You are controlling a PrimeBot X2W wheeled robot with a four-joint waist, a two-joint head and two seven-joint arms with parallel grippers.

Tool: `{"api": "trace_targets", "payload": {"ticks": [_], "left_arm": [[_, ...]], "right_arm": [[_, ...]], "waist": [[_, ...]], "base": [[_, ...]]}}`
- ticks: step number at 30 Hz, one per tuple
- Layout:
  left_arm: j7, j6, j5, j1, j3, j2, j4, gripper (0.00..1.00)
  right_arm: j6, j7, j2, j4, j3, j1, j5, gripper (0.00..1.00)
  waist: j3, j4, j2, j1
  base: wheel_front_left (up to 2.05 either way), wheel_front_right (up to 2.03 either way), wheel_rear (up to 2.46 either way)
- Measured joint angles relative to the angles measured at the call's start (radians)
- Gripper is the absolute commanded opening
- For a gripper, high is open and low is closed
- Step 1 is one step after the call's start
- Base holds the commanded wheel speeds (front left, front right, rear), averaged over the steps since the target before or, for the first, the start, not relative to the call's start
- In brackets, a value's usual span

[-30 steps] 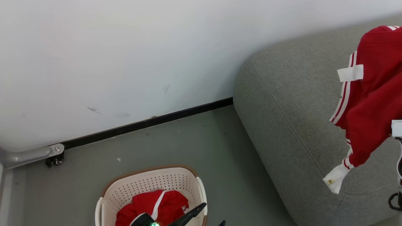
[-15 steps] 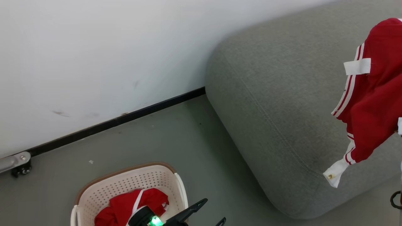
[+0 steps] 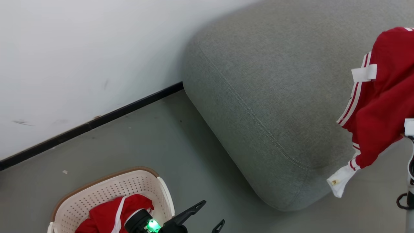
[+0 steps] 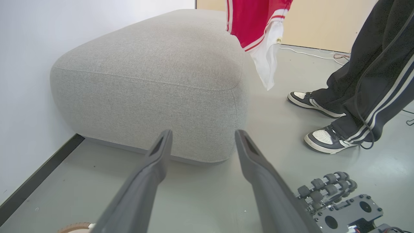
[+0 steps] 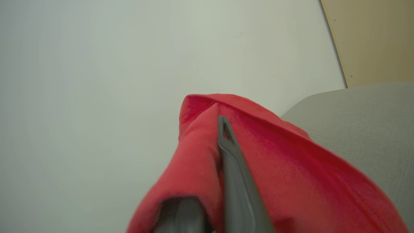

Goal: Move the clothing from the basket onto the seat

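A red garment (image 3: 381, 103) with white striped trim hangs in the air over the right end of the grey seat (image 3: 265, 81). In the right wrist view the garment (image 5: 275, 168) is wrapped around my right gripper (image 5: 210, 139), which is shut on it; one dark finger (image 5: 233, 168) shows. The cream basket (image 3: 106, 191) stands on the floor at the lower left, holding another red garment (image 3: 103, 213). Just right of the basket, my left gripper (image 3: 212, 213) is open and holds nothing. In the left wrist view the left gripper (image 4: 203, 134) points at the seat (image 4: 145, 71).
A white wall (image 3: 81, 48) with a black skirting (image 3: 97, 119) runs behind the basket and seat. A person's legs and shoes (image 4: 326, 136) stand on the floor right of the seat. Part of my wheeled base (image 4: 333, 187) shows low in the left wrist view.
The head camera has swung, so seat, wall and basket sit further left in the picture. The red garment still hangs from my right gripper. The left gripper stays open beside the basket.
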Motion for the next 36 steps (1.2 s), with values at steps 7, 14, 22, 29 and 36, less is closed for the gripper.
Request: {"api": "trace_targets", "payload": {"ticks": [7, 14, 22, 29, 36], "left_arm": [[0.0, 0.0, 0.01, 0.002, 0.018, 0.021, -0.005, 1.0], [0.0, 0.0, 0.021, 0.006, 0.027, 0.047, -0.011, 1.0], [0.0, 0.0, 0.042, 0.008, 0.027, 0.083, -0.04, 1.0], [0.0, 0.0, 0.059, 0.008, 0.039, 0.108, -0.067, 1.0], [0.0, 0.0, 0.079, 0.008, 0.053, 0.136, -0.09, 1.0]], "right_arm": [[0.0, 0.023, -0.002, 0.035, 0.018, -0.076, -0.022, 0.0], [0.0, 0.032, -0.026, 0.074, 0.032, -0.188, -0.039, 0.0], [0.0, 0.032, -0.037, 0.139, 0.05, -0.351, -0.061, 0.0], [0.0, 0.03, -0.065, 0.217, 0.046, -0.465, -0.099, 0.0], [0.0, 0.018, -0.099, 0.312, -0.021, -0.57, -0.128, 0.0]], "waist": [[0.036, -0.03, 0.0, 0.0], [0.082, -0.042, 0.0, 0.0], [0.148, -0.041, 0.0, 0.0], [0.202, -0.032, 0.0, 0.0], [0.256, -0.019, 0.0, 0.0]], "base": [[0.0, 0.0, 0.0], [0.0, 0.0, 0.0], [0.0, 0.0, 0.0], [0.0, 0.0, 0.0], [0.0, 0.0, 0.0]]}}
